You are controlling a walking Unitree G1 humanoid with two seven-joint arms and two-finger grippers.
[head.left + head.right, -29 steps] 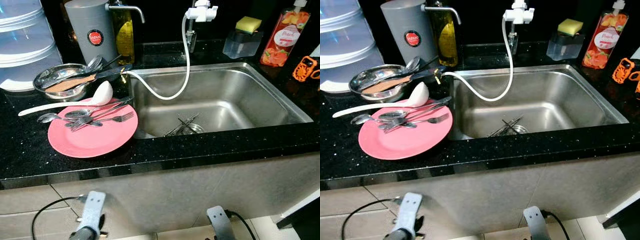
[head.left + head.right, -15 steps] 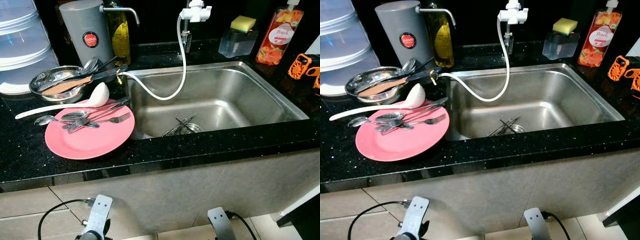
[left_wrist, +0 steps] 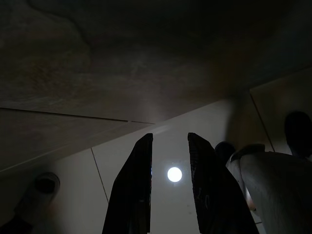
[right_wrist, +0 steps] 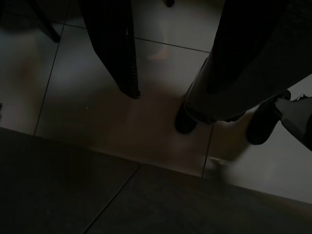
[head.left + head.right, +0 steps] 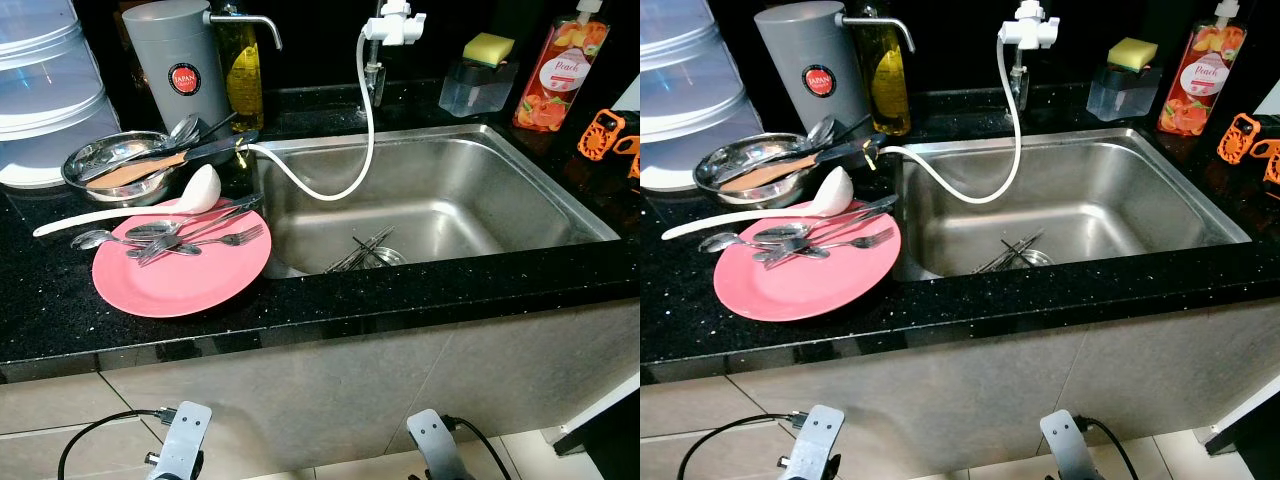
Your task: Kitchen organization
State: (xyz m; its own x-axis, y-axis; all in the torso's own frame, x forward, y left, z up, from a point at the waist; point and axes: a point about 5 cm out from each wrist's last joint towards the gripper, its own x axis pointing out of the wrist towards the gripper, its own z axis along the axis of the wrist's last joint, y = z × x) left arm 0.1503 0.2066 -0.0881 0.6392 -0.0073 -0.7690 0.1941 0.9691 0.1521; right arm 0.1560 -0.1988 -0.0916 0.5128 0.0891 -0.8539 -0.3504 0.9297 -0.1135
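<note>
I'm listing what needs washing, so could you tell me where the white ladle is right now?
In the left eye view, the white ladle lies on the black counter left of the sink, its bowl over the pink plate's far rim, just in front of the steel bowl.

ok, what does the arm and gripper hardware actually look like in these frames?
Both arms are silver-grey metal brackets with small holes; a thin black cable loops off the left arm and another off the right arm. The left gripper has two long, flat black fingers tapering to the tips. A right gripper finger is likewise black, with a ribbed edge.
</note>
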